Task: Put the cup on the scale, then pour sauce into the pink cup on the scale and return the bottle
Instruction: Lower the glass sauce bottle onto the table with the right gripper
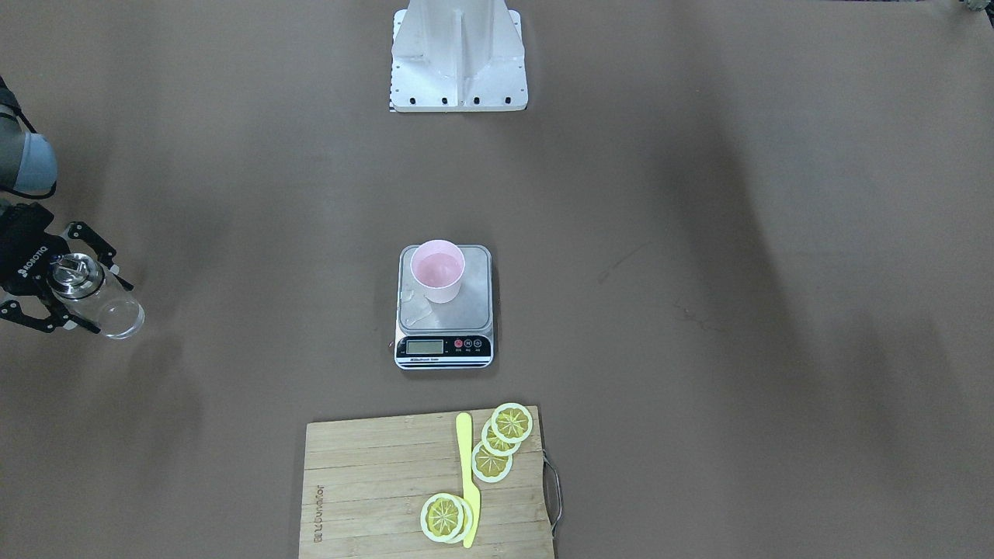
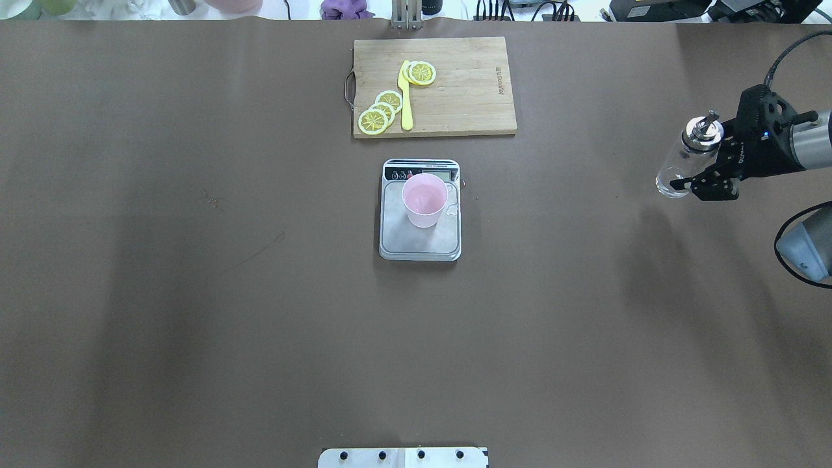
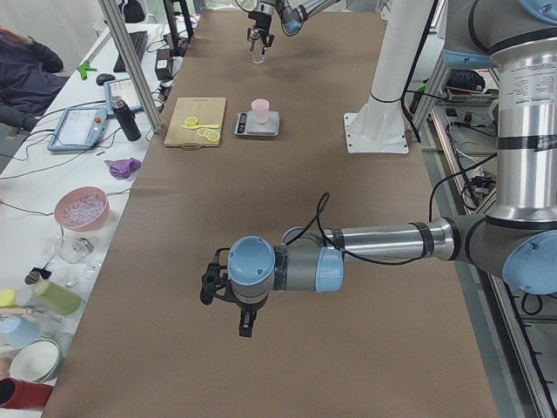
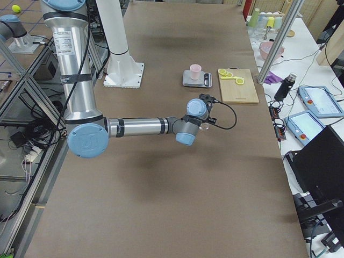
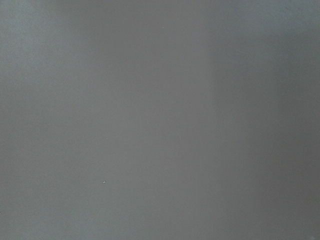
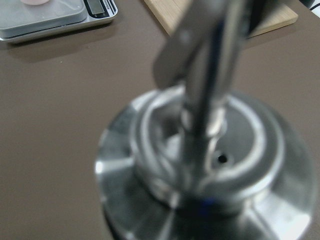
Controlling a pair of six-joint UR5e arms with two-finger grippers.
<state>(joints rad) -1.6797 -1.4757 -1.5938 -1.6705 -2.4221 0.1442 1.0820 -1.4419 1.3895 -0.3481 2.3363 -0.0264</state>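
Note:
The pink cup (image 1: 437, 272) stands upright on the scale (image 1: 466, 314) at mid table, toward the platform's back; it also shows in the overhead view (image 2: 424, 200) on the scale (image 2: 416, 244). My right gripper (image 1: 109, 308) is shut on the clear glass bottle (image 1: 101, 299) with the metal pourer cap, held upright far out on my right side, well away from the scale. The overhead view shows the bottle (image 2: 682, 166) in that gripper (image 2: 690, 170). The right wrist view is filled by the blurred cap (image 6: 210, 160). My left gripper (image 3: 244, 329) shows only in the exterior left view; I cannot tell its state.
A wooden cutting board (image 2: 455, 97) with lemon slices (image 2: 380, 112) and a yellow knife (image 2: 406, 97) lies beyond the scale. The robot base plate (image 1: 458, 85) stands on my side of the table. The left wrist view shows only grey table surface.

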